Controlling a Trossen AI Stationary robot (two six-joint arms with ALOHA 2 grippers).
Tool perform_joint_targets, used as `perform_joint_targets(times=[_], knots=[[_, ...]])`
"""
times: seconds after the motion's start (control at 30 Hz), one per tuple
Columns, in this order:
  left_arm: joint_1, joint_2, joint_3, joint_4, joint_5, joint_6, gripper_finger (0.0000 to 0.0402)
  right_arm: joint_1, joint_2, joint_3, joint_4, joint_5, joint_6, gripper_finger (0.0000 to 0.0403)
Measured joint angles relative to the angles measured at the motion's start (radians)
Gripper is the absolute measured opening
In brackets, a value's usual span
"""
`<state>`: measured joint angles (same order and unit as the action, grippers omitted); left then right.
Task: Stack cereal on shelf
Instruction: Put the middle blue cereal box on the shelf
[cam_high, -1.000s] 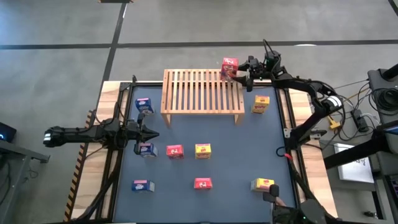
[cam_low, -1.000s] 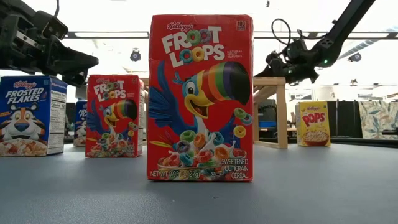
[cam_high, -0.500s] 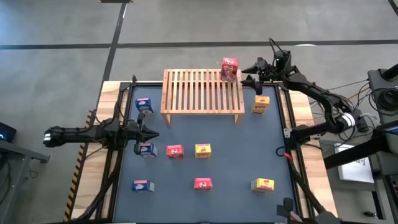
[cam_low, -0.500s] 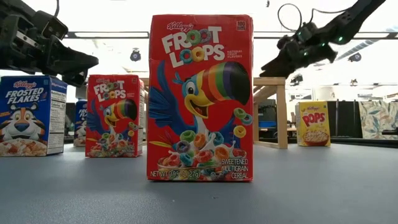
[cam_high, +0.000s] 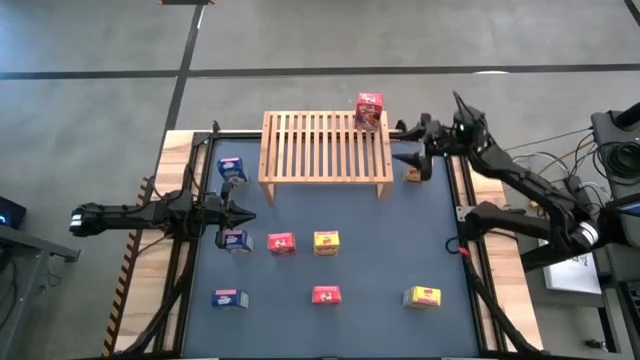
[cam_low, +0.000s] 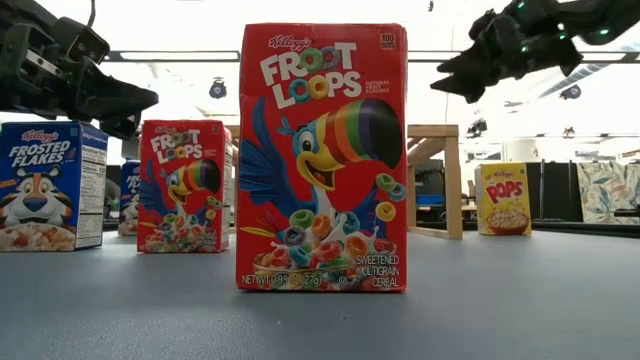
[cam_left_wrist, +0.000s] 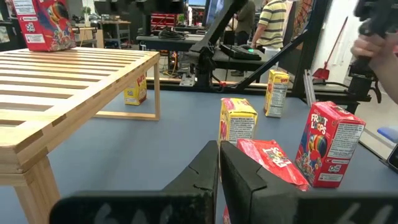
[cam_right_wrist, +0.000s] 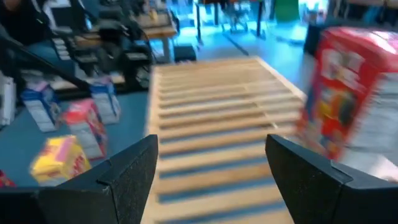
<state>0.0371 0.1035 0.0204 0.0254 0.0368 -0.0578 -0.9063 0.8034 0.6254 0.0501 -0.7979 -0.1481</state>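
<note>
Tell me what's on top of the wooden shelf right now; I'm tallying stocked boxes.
One red cereal box stands upright at the far right corner of the shelf. The other slats are bare. The space under the shelf is mostly hidden from above.

A person in a striped shirt (cam_left_wrist: 272, 22) stands beyond the table (cam_high: 380, 240).
</note>
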Motion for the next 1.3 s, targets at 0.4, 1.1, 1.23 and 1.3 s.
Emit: perform_joint_targets(times=[0.4, 1.1, 1.23, 1.3], knots=[[0.000, 0.000, 0.000, 0.000, 0.000, 0.000, 0.0000, 0.357, -0.229, -0.205, 0.253, 0.129, 0.191, 0.0286], [0.000, 0.000, 0.000, 0.000, 0.000, 0.018, 0.0000, 0.831, -0.222, -0.454, 0.444, 0.486, 0.197, 0.0286], [0.000, 0.000, 0.000, 0.001, 0.000, 0.160, 0.0000, 0.852, -0.199, -0.466, 0.475, 0.488, 0.193, 0.0286], [0.000, 0.000, 0.000, 0.000, 0.000, 0.196, 0.0000, 0.852, -0.188, -0.466, 0.505, 0.488, 0.190, 0.0286]])
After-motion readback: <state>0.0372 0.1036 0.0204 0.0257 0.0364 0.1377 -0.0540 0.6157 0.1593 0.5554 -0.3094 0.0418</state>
